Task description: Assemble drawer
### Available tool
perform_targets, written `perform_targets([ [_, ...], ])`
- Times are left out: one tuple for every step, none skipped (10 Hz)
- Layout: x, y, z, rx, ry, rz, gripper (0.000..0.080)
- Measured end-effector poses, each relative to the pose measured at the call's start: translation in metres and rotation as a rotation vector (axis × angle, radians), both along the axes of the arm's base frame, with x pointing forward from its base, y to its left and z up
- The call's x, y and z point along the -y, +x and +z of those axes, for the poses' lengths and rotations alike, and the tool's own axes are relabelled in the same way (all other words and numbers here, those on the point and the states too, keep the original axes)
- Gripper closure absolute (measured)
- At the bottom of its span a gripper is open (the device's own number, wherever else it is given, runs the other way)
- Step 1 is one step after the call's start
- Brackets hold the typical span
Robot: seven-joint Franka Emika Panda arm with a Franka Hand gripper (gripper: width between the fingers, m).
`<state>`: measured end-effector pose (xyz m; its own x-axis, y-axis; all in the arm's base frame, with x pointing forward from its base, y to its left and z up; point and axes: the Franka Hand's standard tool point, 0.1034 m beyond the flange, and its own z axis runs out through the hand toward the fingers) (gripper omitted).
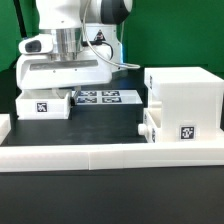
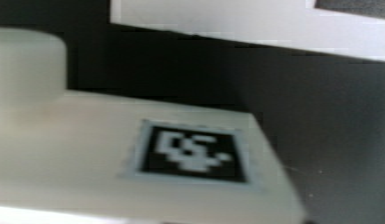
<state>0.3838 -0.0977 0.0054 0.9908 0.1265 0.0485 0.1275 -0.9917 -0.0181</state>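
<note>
The white box-shaped drawer housing (image 1: 185,92) stands at the exterior view's right. One knobbed tray (image 1: 172,128) with a tag sits in its lower front, sticking out. The second tray (image 1: 44,104), also tagged, rests on the black table at the exterior view's left. My gripper (image 1: 63,88) is straight down on this tray's top, and its fingers are astride the tray's right wall. In the wrist view the tray's white surface and tag (image 2: 189,150) fill the picture very close up, and no fingertip can be made out.
The marker board (image 1: 105,97) lies flat on the table between the left tray and the housing. A low white border wall (image 1: 100,153) runs along the front. The robot's base and cables stand behind, before a green backdrop.
</note>
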Motion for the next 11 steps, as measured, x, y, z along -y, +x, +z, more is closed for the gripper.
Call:
perform_targets([
  [0.000, 0.000, 0.000, 0.000, 0.000, 0.000, 0.0758],
  [0.000, 0.000, 0.000, 0.000, 0.000, 0.000, 0.0757],
  [0.000, 0.000, 0.000, 0.000, 0.000, 0.000, 0.0757],
  [0.000, 0.000, 0.000, 0.000, 0.000, 0.000, 0.0757],
  [0.000, 0.000, 0.000, 0.000, 0.000, 0.000, 0.0757],
  [-0.001, 0.001, 0.001, 0.000, 0.000, 0.008, 0.0757],
  [-0.011, 0.007, 0.008, 0.000, 0.000, 0.067, 0.0757],
  [-0.022, 0.013, 0.020, -0.024, 0.011, 0.125, 0.0757],
  [-0.028, 0.024, 0.035, -0.054, 0.027, 0.161, 0.0757],
  [-0.028, 0.035, 0.045, -0.075, 0.040, 0.171, 0.0757],
  [-0.028, 0.045, 0.051, -0.081, 0.047, 0.186, 0.0757],
])
